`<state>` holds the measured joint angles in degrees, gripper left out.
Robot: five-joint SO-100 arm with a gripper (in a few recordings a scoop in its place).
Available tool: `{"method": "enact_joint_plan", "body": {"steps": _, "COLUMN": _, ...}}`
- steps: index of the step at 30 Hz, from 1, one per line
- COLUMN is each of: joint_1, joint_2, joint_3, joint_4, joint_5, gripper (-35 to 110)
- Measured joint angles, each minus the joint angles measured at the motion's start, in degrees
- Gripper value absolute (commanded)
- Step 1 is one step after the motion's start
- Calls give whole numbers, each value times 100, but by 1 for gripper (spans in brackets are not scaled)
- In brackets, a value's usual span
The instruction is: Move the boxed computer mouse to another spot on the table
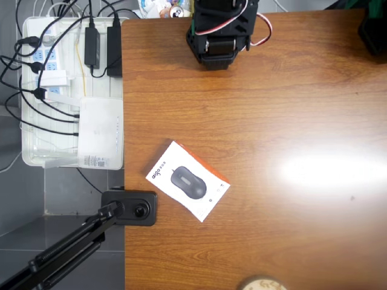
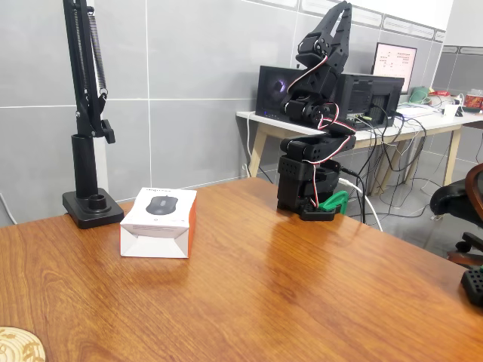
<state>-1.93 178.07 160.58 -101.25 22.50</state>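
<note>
One mouse box point(image 1: 188, 180) beside clamp base point(image 1: 129, 208)

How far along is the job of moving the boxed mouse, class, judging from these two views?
The boxed mouse lies flat on the table near its left edge in the overhead view, beside the lamp base. The arm is folded upright at its base, its hand raised and holding nothing, far from the box. This fits either a box awaiting a move or one already set down; nothing is in hand.
</note>
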Motion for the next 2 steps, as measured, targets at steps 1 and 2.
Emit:
{"method": "enact_joint_plan", "body": {"steps": 1, "joint_1": 0, "joint_2": 0, "joint_3": 0, "joint_4": 0, "joint_5": 0, "gripper": 0}}
{"method": "enact_joint_plan", "body": {"steps": 2, "joint_1": 0, "joint_2": 0, "joint_3": 0, "joint_4": 0, "joint_5": 0, "gripper": 0}}
